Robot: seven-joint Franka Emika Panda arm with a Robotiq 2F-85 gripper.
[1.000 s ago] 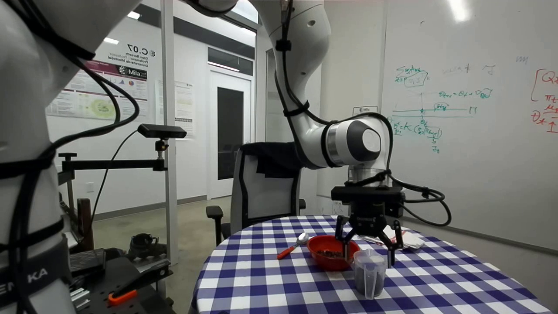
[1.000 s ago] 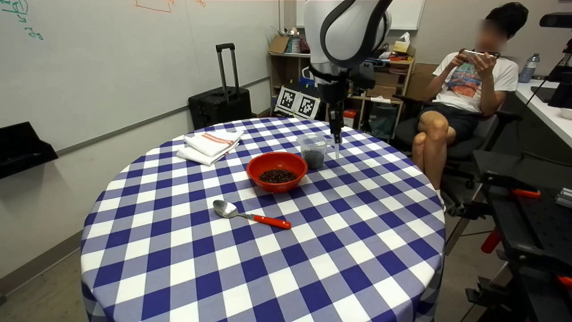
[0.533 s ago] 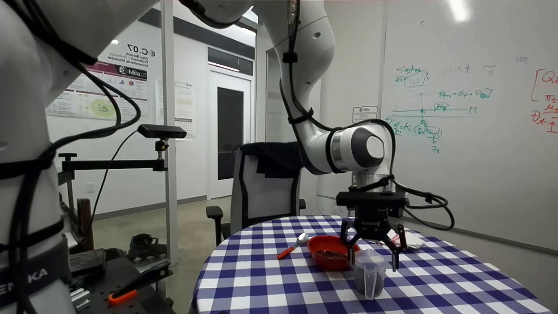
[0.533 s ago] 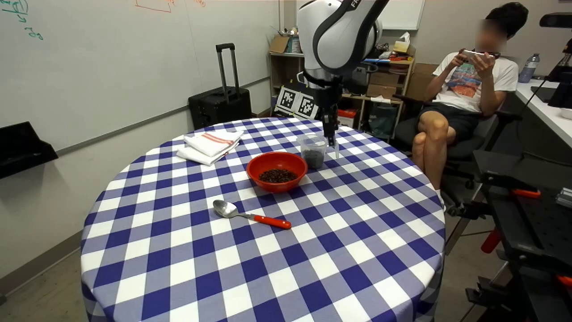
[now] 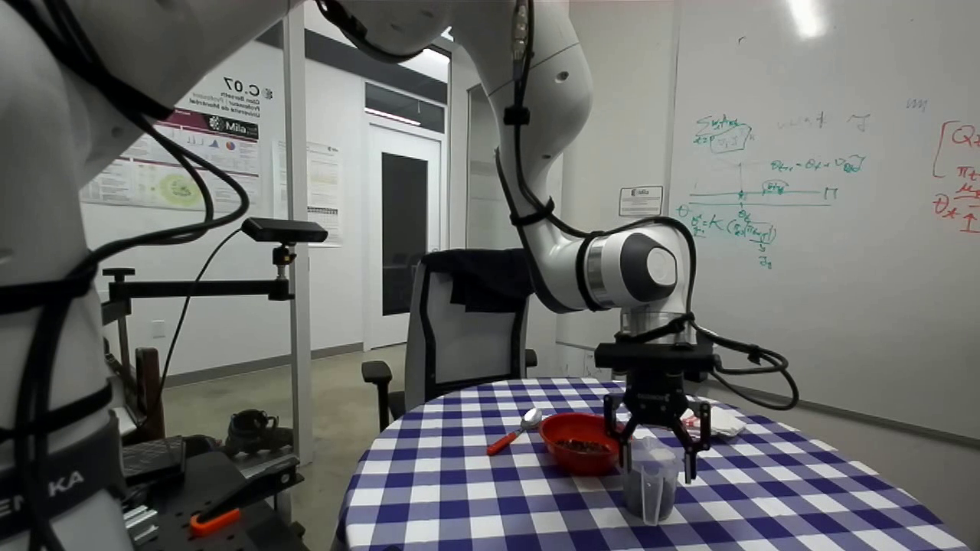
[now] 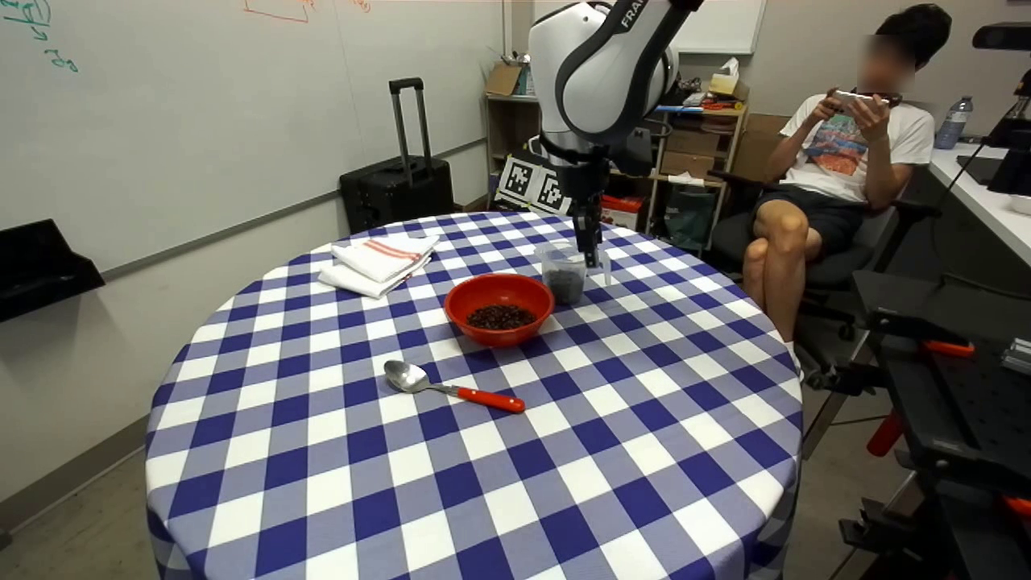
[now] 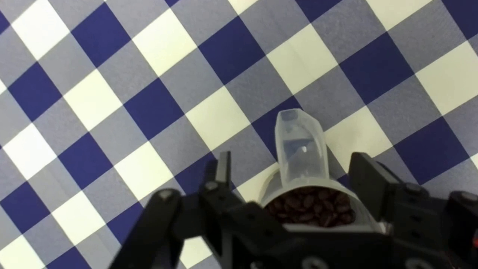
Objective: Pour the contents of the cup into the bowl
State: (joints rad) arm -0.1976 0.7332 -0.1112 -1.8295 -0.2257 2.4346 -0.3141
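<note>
Movement: gripper [image 5: 658,464] lower and nearer the cup [image 6: 562,278] than in the earlier frames, its fingers slightly closer together.
Folded napkin [image 6: 374,270]: white, red-striped; at the left of the blue-and-white checked desk [image 6: 242,459] in an exterior view.
Case [image 6: 396,193]: black, carry handle raised; stands beyond the far side of the desk.
Spoon [image 6: 463,393]: flat on the desk; metal head to the left, red handle to the right.
Bowl [image 6: 499,287]: red, shallow, upright, apart from the spoon; dark beans [image 6: 499,317] lie in the bottom.
Cup: clear, upright on the desk, just beside the bowl on its right; contact between the two cannot be told. Handle faces right, away from the bowl. Red-brown beans [image 7: 313,207] show inside it in the wrist view.
Gripper: fingers spread apart, one to each side of the cup's upper part. In the wrist view the finger at the left stands clear of the cup wall; contact at the finger on the right cannot be told.
Seated person [image 6: 846,145]: right of the desk, both hands on a white handheld device [image 6: 854,98].
</note>
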